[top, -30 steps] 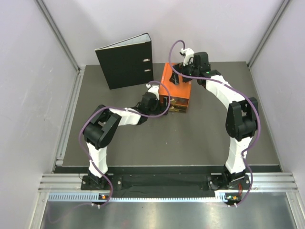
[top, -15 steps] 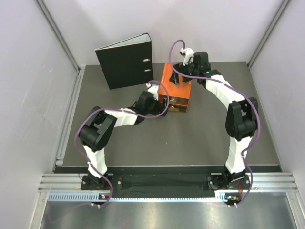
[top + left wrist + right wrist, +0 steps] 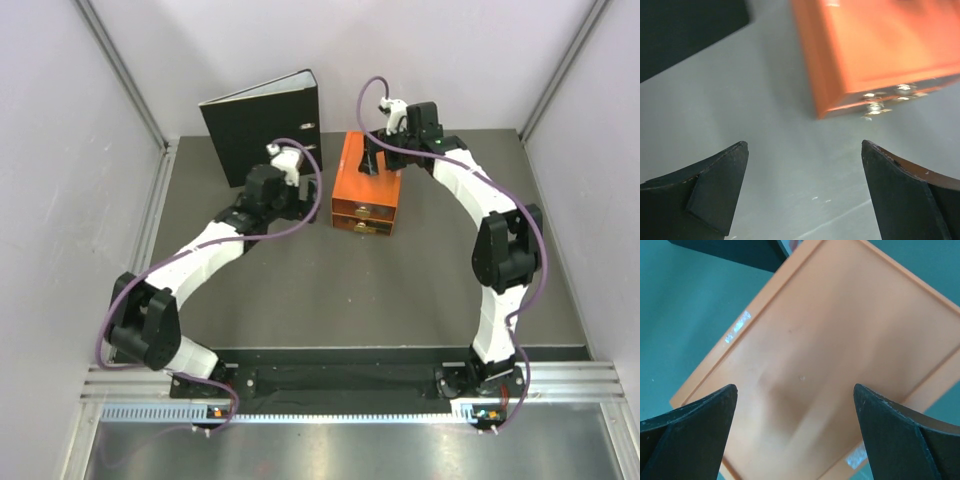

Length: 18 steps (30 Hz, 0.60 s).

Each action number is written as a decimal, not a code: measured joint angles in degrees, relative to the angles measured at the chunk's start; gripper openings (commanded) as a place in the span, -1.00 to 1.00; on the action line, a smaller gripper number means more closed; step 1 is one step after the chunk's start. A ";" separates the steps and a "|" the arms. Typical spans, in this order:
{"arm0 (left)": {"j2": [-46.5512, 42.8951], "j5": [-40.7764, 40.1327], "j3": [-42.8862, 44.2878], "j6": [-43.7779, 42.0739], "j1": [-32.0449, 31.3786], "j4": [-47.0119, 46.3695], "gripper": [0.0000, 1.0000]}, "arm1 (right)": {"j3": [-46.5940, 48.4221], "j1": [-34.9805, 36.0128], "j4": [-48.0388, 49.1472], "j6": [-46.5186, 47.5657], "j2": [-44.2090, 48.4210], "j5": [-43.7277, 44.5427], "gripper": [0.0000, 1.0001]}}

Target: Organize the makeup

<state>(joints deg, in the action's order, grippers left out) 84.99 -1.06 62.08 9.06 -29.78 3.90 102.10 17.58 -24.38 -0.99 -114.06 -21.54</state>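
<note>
We see the left end effector (image 3: pixel 300 205) well above the grey desk (image 3: pixel 350 290), in the gap between the black ring binder (image 3: pixel 262 140) and the orange drawer box (image 3: pixel 368 190). Its 2 fingers are spread wide and hold nothing; in the left wrist view only bare desk lies between them, with the box's corner ahead to the right and the binder's dark edge ahead to the left. The box sits near the back of the desk with its 2 drawers pushed in. Their gold handles (image 3: pixel 365 220) face the arms' bases. The binder stands upright just beside the box on its left, its covers parted in a narrow V. The right end effector (image 3: pixel 372 160) hangs over the rear part of the box's top, fingers also spread wide with nothing in them. In the right wrist view the plain orange top fills the space between them, and we cannot tell whether they touch it. None of the makeup shows in any of the 3 views, so we cannot tell where it lies.
</note>
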 measured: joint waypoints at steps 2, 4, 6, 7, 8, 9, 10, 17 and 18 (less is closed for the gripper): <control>-1.18 1.97 0.00 0.52 4.00 1.77 0.98 | 1.18 -0.02 -2.40 -0.46 0.04 0.98 0.99; -1.38 4.68 0.35 1.33 8.17 3.34 0.98 | 1.64 -0.11 -3.28 -0.96 0.57 2.32 0.99; -1.07 6.40 0.94 1.70 11.63 5.49 0.98 | 1.73 -0.42 -4.13 -1.60 1.81 3.76 0.99; -0.92 6.62 1.36 1.70 12.59 6.60 0.98 | 1.73 -0.72 -4.48 -1.84 2.82 4.39 0.99; -0.68 6.73 1.81 1.66 12.94 7.58 0.98 | 1.73 -1.09 -4.66 -2.12 3.80 4.98 0.99; -0.37 6.95 2.38 1.51 13.03 8.44 0.98 | 1.73 -1.70 -4.68 -2.29 5.14 5.57 0.99; -0.04 7.34 2.95 1.31 12.96 9.16 0.98 | 1.73 -2.45 -4.63 -2.58 6.69 6.27 0.99; 0.39 7.65 3.80 -0.09 12.57 12.07 0.98 | -2.34 -9.84 -1.49 -3.32 19.23 9.90 0.99; 0.39 7.63 3.80 -0.13 12.66 12.26 0.98 | -3.91 -10.93 -0.79 -3.34 20.76 10.12 0.99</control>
<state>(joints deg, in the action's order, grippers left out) 85.38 6.57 65.89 8.93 -17.12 16.16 98.19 6.66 -25.17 -4.34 -93.30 -11.42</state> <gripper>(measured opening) 0.991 0.995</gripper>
